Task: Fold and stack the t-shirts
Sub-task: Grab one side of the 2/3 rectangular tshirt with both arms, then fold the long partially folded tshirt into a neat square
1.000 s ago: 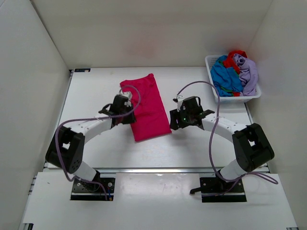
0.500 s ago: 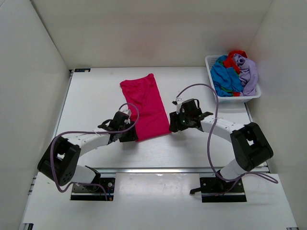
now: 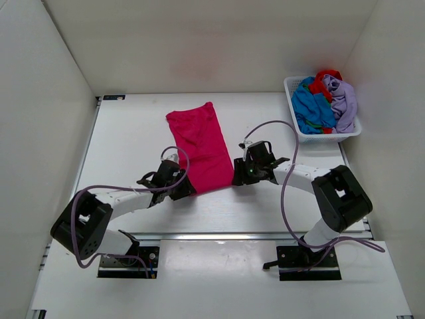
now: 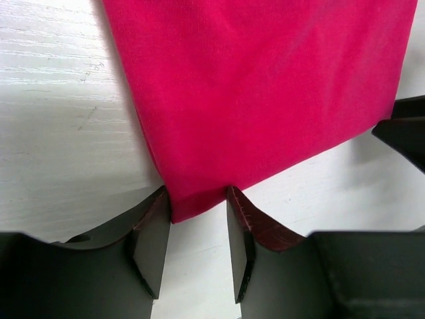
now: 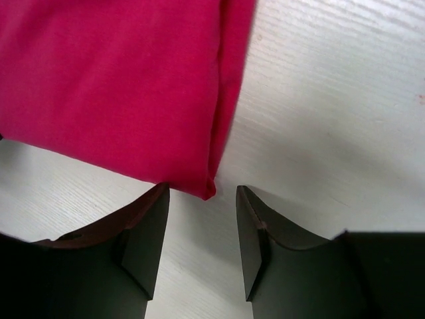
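A magenta-pink t-shirt (image 3: 201,149), folded into a long strip, lies flat on the table's middle. My left gripper (image 3: 182,187) is low at its near-left corner. In the left wrist view that gripper (image 4: 197,199) is open, and the shirt's (image 4: 259,86) corner lies just between the fingertips, unclamped. My right gripper (image 3: 237,175) is at the near-right corner. In the right wrist view it (image 5: 202,193) is open too, with the shirt's (image 5: 113,80) folded corner reaching the gap between its tips. Blue (image 3: 311,103), red (image 3: 327,76) and lavender (image 3: 343,100) t-shirts lie heaped in the basket.
The white slatted basket (image 3: 330,136) stands at the table's far right corner against the right wall. White walls close in the table on the left, back and right. Bare tabletop (image 3: 126,133) lies left of the pink shirt.
My left gripper has slid from the middle of the shirt's left edge back to its near-left corner. My right gripper has shifted slightly toward the near-right corner. The shirt lies as before.
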Motion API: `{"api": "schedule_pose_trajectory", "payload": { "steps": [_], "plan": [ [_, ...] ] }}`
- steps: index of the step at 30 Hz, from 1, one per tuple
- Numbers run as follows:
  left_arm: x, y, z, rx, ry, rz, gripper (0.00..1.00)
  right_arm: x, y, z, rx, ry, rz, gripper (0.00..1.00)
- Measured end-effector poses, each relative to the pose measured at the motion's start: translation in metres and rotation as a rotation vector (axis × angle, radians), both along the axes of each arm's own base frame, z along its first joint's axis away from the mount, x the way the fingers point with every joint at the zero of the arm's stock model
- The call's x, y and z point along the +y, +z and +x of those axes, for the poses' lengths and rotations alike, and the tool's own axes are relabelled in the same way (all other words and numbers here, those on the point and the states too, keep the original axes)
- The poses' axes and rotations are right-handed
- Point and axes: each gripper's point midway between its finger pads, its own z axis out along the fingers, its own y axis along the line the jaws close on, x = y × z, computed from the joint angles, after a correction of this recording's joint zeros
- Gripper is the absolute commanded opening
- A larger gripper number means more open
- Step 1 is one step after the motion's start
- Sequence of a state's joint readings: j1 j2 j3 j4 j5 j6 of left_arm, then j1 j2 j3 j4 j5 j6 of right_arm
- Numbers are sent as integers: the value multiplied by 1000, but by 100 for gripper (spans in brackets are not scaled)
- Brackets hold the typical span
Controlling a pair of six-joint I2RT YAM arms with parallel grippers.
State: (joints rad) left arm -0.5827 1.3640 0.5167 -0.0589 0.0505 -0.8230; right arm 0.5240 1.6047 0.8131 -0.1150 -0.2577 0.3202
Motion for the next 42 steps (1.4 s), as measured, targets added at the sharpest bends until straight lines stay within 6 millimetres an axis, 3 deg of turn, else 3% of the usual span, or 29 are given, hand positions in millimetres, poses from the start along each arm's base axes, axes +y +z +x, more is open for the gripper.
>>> {"api": "schedule_pose_trajectory", "payload": {
  "steps": [2,5,7,8,9,10,17,23,33,37,42],
  "plan": [
    [-1,-1,0,0,11,-10,41,-2,-3,-2,9,-12,-3,41],
    [0,-3,0,5,27,-19,34,-1,-4,-1,8,-22,2,31],
    [0,-4,-1,6,32,-22,22,1,-6,0,11,-25,6,19],
    [1,-6,-1,8,33,-20,16,2,-7,1,11,-24,11,0],
    [1,-7,-2,9,34,-21,3,3,-8,1,7,-18,14,0],
    [1,-7,-2,8,37,-24,0,5,-9,-1,12,-18,21,1],
    [6,-6,-8,14,31,-11,0,10,-10,-13,24,5,41,0],
    [30,4,-41,22,19,14,0,12,-5,-61,73,61,44,0],
    [52,31,-93,16,-16,-45,0,23,46,-136,67,164,147,0],
    [55,51,-106,26,-32,-76,0,21,69,-147,61,149,203,0],
    [51,95,-103,-8,-55,-103,0,16,89,-152,70,126,223,0]
  ]
}}
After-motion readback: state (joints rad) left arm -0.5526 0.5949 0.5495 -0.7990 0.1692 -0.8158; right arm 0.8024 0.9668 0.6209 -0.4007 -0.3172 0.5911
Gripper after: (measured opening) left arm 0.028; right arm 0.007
